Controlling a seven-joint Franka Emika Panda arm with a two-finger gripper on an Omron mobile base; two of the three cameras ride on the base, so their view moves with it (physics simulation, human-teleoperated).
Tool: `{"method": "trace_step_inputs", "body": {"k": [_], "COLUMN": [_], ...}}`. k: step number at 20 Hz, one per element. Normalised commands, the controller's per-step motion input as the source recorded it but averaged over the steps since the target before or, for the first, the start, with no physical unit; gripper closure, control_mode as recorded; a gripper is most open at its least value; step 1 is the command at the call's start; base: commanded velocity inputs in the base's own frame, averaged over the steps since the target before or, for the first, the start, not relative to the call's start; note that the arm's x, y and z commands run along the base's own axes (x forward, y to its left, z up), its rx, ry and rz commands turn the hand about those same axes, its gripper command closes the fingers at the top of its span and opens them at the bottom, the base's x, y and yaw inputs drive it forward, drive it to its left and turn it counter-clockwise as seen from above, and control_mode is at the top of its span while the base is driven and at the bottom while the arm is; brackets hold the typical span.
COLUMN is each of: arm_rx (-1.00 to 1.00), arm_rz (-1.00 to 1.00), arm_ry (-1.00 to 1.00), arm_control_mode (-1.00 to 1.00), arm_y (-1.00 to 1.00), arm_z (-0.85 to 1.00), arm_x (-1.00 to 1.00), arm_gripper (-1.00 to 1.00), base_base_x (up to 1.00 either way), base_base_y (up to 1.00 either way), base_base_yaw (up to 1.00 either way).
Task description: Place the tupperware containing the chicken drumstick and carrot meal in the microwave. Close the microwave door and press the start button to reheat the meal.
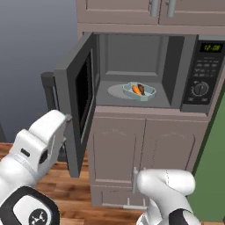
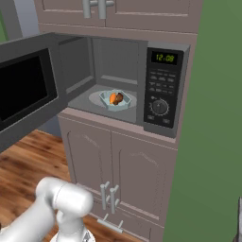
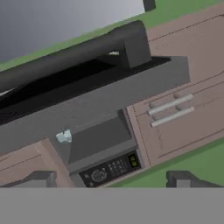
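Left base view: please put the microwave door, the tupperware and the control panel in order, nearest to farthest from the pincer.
1. Microwave door: swung open at the left, right beside the pincer.
2. Tupperware: in the middle, on the turntable inside.
3. Control panel: far right.

The microwave (image 1: 145, 70), a dark grey built-in box with a black control panel and green display at 3 o'clock of its cavity, stands open. The microwave door (image 1: 79, 101) swings out wide at 9 o'clock, black window facing inward. The pale blue-grey tupperware (image 1: 139, 91) sits upright on the round turntable, holding the orange carrot (image 1: 136, 90) beside the dark brown chicken drumstick (image 1: 142, 89).
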Motion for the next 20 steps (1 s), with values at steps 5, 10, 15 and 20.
{"method": "trace_step_inputs", "body": {"k": [5,10,15,20], "arm_rx": [-0.05,0.0,0.0,-0.05], "arm_rz": [0.0,-0.01,-0.05,-0.11], "arm_ry": [0.0,0.0,0.0,0.04], "arm_control_mode": [-1.0,-1.0,-1.0,-1.0], "arm_y": [0.61,0.25,0.12,0.23], "arm_z": [-0.07,-0.05,-0.09,-0.16], "arm_x": [0.29,0.63,0.82,0.94], "arm_gripper": [-1.0,-1.0,-1.0,-1.0], "base_base_x": [0.0,0.0,0.0,0.0], "base_base_y": [0.0,0.0,0.0,0.0], "base_base_yaw": [0.0,0.0,0.0,0.0]}}
